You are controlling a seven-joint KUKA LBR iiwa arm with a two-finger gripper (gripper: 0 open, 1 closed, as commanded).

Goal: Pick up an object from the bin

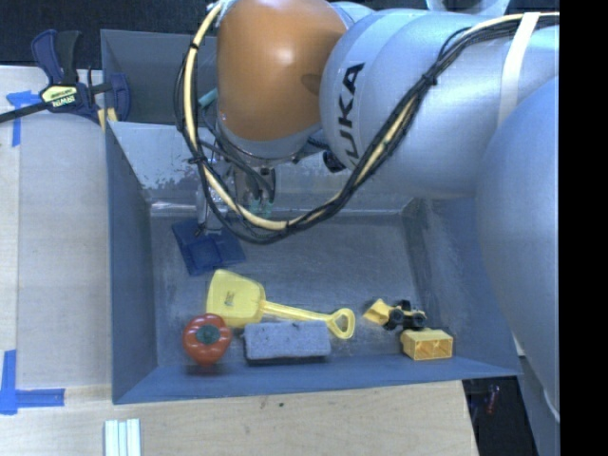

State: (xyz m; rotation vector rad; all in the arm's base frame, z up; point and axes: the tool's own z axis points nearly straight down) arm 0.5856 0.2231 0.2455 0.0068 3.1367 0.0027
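Note:
My gripper (211,215) hangs under the arm's wrist at the back left of the bin, largely hidden by it. Its tip comes down right at the upper edge of a flat dark blue piece (209,251) lying on the bin floor; I cannot tell whether it touches it. In front of that piece lies a yellow toy shovel (255,303) with its handle pointing right. A red tomato-like toy (206,338) sits at the front left, and a grey rectangular block (287,341) lies beside it.
A small yellow and black toy (393,314) and a yellow block (427,346) lie at the front right. The large arm with its orange dome and yellow cables covers the back and right of the bin.

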